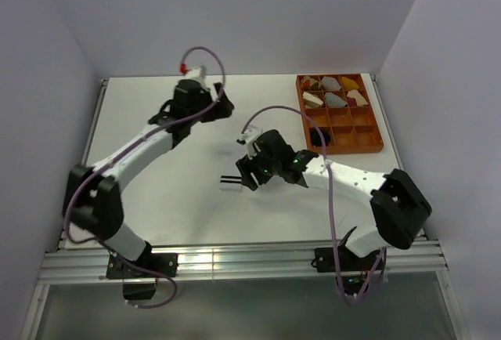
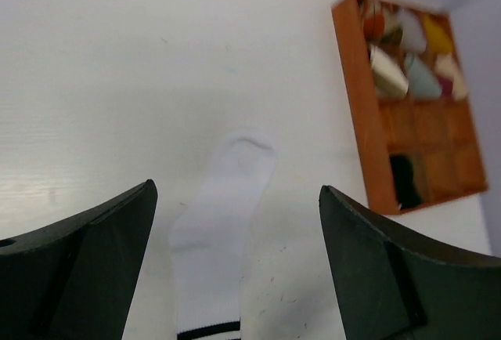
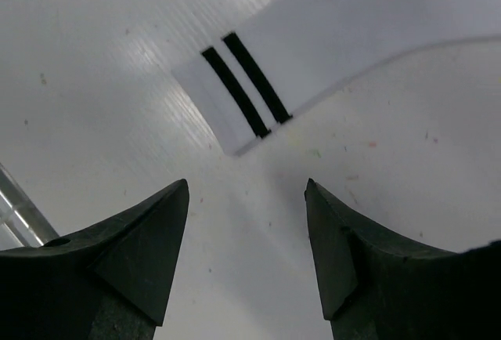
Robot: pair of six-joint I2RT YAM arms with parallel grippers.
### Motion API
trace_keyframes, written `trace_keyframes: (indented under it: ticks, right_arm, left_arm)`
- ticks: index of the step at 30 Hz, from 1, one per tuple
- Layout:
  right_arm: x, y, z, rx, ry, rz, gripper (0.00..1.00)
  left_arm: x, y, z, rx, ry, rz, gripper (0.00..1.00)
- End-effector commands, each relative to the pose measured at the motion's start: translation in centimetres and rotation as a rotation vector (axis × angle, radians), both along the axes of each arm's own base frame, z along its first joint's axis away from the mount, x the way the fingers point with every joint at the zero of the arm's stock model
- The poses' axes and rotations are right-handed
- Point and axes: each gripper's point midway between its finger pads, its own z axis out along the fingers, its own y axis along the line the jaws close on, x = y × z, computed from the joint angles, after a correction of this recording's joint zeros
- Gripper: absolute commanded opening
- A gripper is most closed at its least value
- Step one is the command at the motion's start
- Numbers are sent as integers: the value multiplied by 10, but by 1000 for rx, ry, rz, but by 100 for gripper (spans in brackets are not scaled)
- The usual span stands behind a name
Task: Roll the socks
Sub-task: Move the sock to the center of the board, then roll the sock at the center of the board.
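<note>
The white fabric ankle sock with two black cuff stripes lies flat mid-table, toe far, cuff near, while the left gripper and the right gripper hang with claws apart, holding nothing.

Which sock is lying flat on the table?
The white sock with two black cuff stripes: it lies flat on the table, while the black sock and the rolled bundles sit in the orange tray.

The left arm is shown extended forward, the left gripper held with jaws spread wide, nothing gripped. The right arm is bent inward; the right gripper is angled downward, jaws parted, nothing gripped.
</note>
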Motion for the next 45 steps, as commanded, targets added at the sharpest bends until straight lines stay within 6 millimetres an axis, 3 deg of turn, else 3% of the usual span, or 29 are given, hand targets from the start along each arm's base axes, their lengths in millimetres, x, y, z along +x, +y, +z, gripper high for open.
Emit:
trace_keyframes:
  ticks: [1, 4, 9, 12, 15, 19, 20, 22, 25, 28, 29, 31, 32, 33, 34, 37, 39, 45]
  right_arm:
    - [18, 29, 14, -27, -96, 70, 68]
    - [21, 46, 13, -23, -107, 101, 64]
    - [26, 65, -21, -91, -44, 127, 52]
    - [27, 75, -40, -123, -14, 130, 47]
    - [25, 86, -51, -135, 18, 128, 44]
    - [19, 106, -59, -143, 42, 126, 43]
    - [18, 119, -53, -132, 28, 132, 43]
    - [16, 126, -63, -161, 45, 120, 43]
    - [16, 147, -59, -136, 66, 105, 43]
    - [22, 159, -34, -92, 24, 108, 45]
    - [21, 162, -13, -58, -7, 122, 45]
    - [21, 158, 8, -45, -62, 160, 48]
    - [18, 152, 9, -55, -75, 174, 49]
    - [18, 146, 26, -55, -133, 210, 51]
    - [17, 139, 27, -72, -149, 222, 52]
    - [7, 115, 20, -132, -190, 296, 58]
    - [-2, 100, 2, -199, -172, 357, 58]
    - [-12, 79, -20, -296, -155, 441, 57]
  left_arm:
    - [-20, 73, 2, -40, 103, 281, 91]
    - [-49, 118, 2, 2, 110, 330, 91]
    - [-74, 181, -4, 21, 135, 407, 91]
    - [-88, 208, -12, 48, 113, 455, 90]
    - [-95, 219, -21, 66, 109, 475, 90]
    - [-91, 220, -18, 61, 114, 467, 89]
    - [-90, 219, -17, 55, 113, 461, 89]
    - [-90, 222, -18, 50, 116, 465, 89]
    - [-91, 223, -19, 47, 120, 464, 89]
    - [-92, 223, -18, 46, 117, 466, 88]
    - [-92, 224, -18, 48, 118, 470, 88]
    - [-93, 224, -19, 47, 118, 469, 88]
    - [-93, 224, -19, 44, 117, 466, 88]
    - [-93, 223, -19, 41, 120, 463, 88]
    - [-93, 222, -19, 38, 119, 461, 88]
    - [-92, 223, -19, 31, 116, 461, 88]
    - [-92, 224, -18, 28, 113, 466, 88]
    - [-93, 221, -20, 18, 120, 453, 88]
